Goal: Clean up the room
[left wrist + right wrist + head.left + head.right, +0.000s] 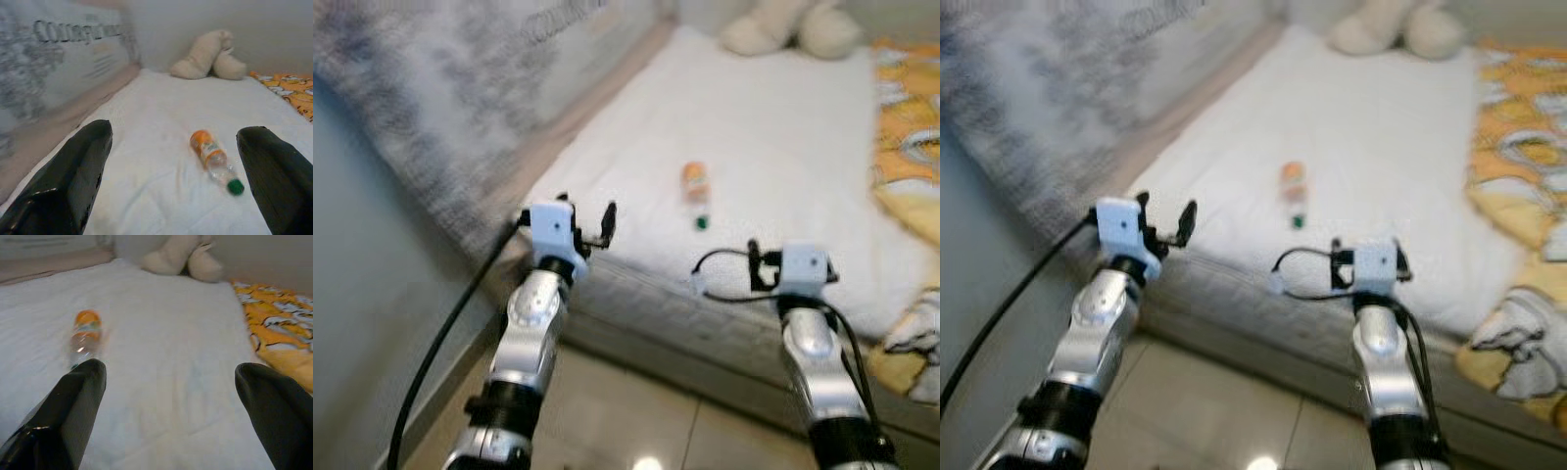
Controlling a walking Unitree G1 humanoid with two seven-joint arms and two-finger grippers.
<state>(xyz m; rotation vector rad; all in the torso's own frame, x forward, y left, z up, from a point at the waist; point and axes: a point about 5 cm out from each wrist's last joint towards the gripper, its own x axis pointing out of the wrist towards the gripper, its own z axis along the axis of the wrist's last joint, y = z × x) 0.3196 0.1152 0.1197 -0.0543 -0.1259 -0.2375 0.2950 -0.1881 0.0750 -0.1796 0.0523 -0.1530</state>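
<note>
A bottle point(214, 160) is seen lying on its side on the white bed point(783, 147). Left hand point(171, 196) and right hand point(171, 426) are held before it, fingers apart, nothing gripped.

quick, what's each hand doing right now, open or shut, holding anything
Left hand: open, holding nothing, short of the bottle on the bed.
Right hand: open, holding nothing, over the bed's near edge.
</note>
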